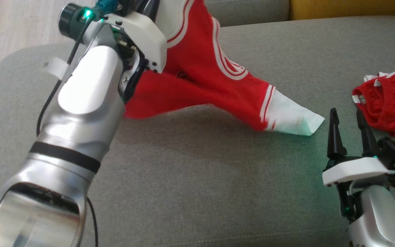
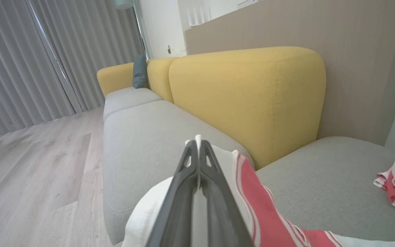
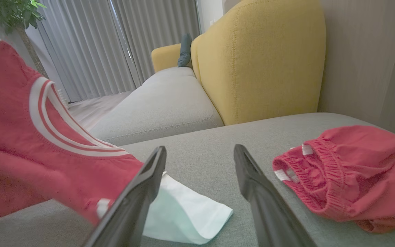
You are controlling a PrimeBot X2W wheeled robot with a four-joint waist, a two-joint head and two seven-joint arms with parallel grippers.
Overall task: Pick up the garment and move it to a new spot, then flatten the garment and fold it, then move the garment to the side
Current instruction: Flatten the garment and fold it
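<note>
Stretching across the scene, the grey sofa seat (image 1: 197, 192) carries everything, with a yellow backrest (image 2: 249, 99) behind it. The garment (image 1: 197, 85), a red jersey with white stripes, is held up at its upper end above the seat, while its white sleeve (image 1: 293, 118) rests on the cushion. Crumpled red shorts (image 1: 389, 103) lie well apart to the right. The left fingers (image 2: 187, 164) are pressed together on the garment's white edge. The right fingers (image 1: 334, 137) stand wide apart and hold nothing, between the sleeve's tip and the shorts.
</note>
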